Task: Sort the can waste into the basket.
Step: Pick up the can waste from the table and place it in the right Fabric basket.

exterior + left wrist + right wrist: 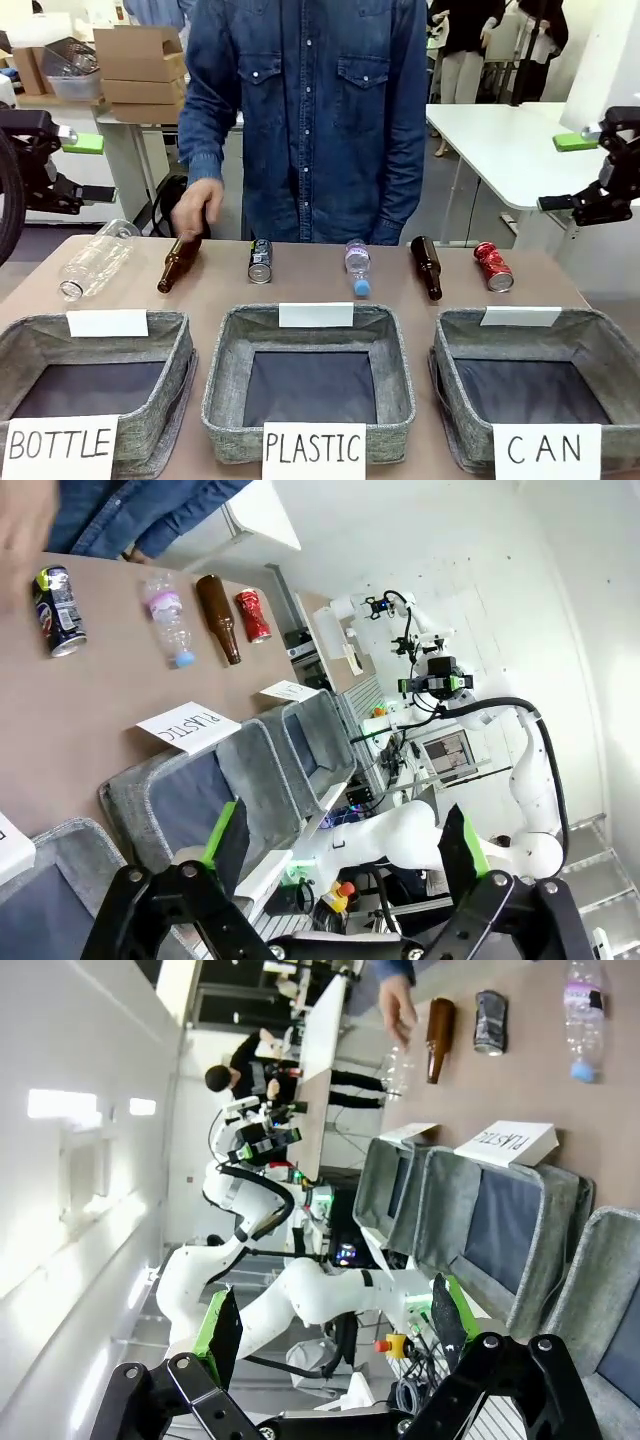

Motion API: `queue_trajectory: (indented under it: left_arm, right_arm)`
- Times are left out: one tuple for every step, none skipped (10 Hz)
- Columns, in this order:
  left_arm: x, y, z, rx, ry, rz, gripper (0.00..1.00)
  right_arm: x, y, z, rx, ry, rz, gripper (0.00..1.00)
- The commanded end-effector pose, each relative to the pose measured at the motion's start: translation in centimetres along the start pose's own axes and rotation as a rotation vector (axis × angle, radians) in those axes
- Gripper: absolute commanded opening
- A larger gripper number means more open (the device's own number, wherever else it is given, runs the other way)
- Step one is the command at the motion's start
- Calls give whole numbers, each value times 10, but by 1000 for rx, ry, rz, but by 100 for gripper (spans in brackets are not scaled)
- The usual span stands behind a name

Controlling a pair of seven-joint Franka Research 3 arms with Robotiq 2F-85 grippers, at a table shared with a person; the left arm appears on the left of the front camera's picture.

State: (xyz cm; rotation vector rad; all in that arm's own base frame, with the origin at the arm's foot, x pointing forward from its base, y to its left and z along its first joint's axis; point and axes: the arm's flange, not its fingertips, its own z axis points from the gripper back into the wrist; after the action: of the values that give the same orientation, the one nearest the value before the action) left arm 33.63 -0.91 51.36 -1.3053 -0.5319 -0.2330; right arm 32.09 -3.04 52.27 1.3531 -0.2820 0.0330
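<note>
While both arms hang clear of the brown tabletop [215, 290], the left gripper [342, 852] holds its green-padded fingers wide apart with nothing between them. Stacked cardboard boxes [140, 65] sit at the back left.

Along the table's far edge lie:
- a clear plastic bottle [95, 265]
- a brown glass bottle [180, 262], with the person's blurred hand [197, 215] at its far end
- the dark metal can with a silver top [260, 260]
- a small clear bottle with a blue cap [357, 267]
- a second brown glass bottle [426, 266]
- the red dented can [493, 266]

Three grey woven baskets stand along the near edge. The rightmost is the grey basket signed "CAN" [450, 345], directly in front of the red can. A white table [500, 140] stands behind on the right. The right gripper [335, 1330] is likewise spread and empty.
</note>
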Motion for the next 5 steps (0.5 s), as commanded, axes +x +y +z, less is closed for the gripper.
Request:
queue_trajectory:
  left_arm:
    - [4, 1, -4, -14, -9, -28, 100]
    - [0, 0, 0, 0, 0, 0, 100]
    - [12, -8, -8, 46, 16, 8, 100]
    - [29, -16, -31, 148, 64, 33, 100]
    - [47, -21, -56, 210, 127, 46, 100]
  right_arm:
    - [5, 0, -2, 23, -9, 29, 100]
    - [5, 0, -2, 23, -9, 29, 100]
    - [5, 0, -2, 23, -9, 29, 100]
    - [5, 0, -2, 23, -9, 29, 100]
    - [5, 0, -2, 23, -9, 29, 100]
